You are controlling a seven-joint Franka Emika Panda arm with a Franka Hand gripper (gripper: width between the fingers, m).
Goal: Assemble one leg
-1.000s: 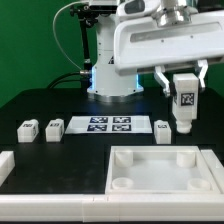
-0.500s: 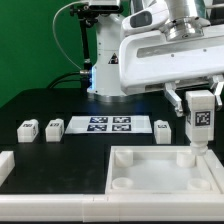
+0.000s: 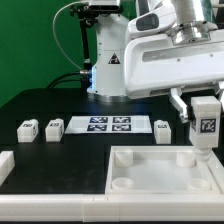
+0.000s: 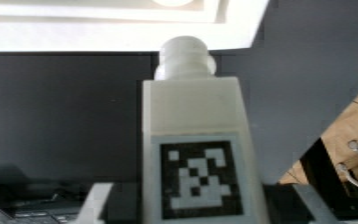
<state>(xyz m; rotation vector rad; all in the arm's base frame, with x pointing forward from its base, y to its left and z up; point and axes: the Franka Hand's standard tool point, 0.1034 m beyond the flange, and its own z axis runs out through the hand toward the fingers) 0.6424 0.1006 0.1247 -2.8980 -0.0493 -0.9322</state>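
Tool [image 3: 205,108] is clamping the leg [image 3: 206,126] upright, long axis vertical, peg end hanging well above the table, not yet over the tray's [image 3: 150,150] far socket [image 3: 187,157] toward the exterior view's right.

The leg [image 3: 206,126] is up off the table [image 3: 40,100], upright in the gripper [image 3: 205,104]. It's a small white block, its black-and-white tag square to the exterior view. Its lower end hangs to the right of the tray's [image 3: 150,152] far socket on the exterior view's right; still clear above the tray. In the wrist view the leg [image 4: 197,150] runs up the middle of the frame, tag nearest, rounded peg tip pointing away. Three spares rest on the table: leftmost leg [image 3: 27,127], second leg [image 3: 53,128] just beside it, third leg [image 3: 163,127] near the held one.
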